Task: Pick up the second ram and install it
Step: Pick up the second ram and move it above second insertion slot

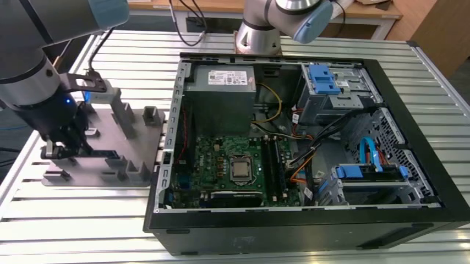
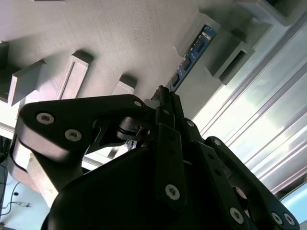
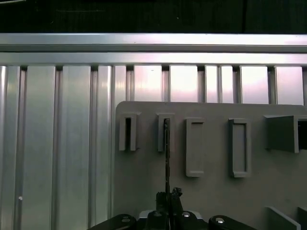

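Bright light glares off the aluminium table (image 2: 261,125).

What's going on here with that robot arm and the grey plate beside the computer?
The robot arm has its pincer down at the grey fixture plate, closed on the end of the second ram, which is on edge just above one of the plate's slots, already lifted out. The open computer case lies beside the plate, on the exterior view's right, with its motherboard exposed.

A ribbed aluminium table (image 1: 81,220) is catching bright light along its slats. Beyond the table, a wooden desk (image 1: 151,5) on white legs is standing, black cables (image 1: 192,25) are trailing onto the table, and grey floor (image 1: 461,77) is showing.
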`<act>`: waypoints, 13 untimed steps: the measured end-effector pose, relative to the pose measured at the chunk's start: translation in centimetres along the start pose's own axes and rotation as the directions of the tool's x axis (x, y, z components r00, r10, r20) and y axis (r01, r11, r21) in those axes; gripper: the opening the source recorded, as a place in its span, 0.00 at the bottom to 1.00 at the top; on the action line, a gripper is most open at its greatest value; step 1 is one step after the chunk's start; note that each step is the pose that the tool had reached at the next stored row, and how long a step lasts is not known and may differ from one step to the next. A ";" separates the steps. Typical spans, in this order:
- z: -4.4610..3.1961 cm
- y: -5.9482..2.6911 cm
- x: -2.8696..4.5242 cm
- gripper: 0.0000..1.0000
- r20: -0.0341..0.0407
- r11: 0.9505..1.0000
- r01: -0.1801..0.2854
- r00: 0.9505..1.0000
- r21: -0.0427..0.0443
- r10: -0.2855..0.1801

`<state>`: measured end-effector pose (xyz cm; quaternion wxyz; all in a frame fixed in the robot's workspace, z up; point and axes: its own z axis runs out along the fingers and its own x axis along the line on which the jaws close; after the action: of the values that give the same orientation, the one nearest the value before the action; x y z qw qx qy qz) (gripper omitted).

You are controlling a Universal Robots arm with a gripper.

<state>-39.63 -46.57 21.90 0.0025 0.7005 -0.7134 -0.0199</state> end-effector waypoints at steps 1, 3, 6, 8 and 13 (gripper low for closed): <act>-0.13 0.00 0.00 0.14 0.000 1.000 0.000 1.000 0.000 0.000; -0.38 0.01 -0.01 0.14 0.000 1.000 0.000 1.000 0.000 0.000; -0.64 0.02 -0.01 0.14 0.000 1.000 0.000 1.000 0.000 0.000; -0.80 0.03 -0.02 0.14 0.000 1.000 0.000 1.000 0.000 0.000; -1.23 0.04 -0.03 0.14 0.000 1.000 0.000 1.000 0.000 0.000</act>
<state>-39.63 -46.57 23.13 0.0025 0.7005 -0.7134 -0.0199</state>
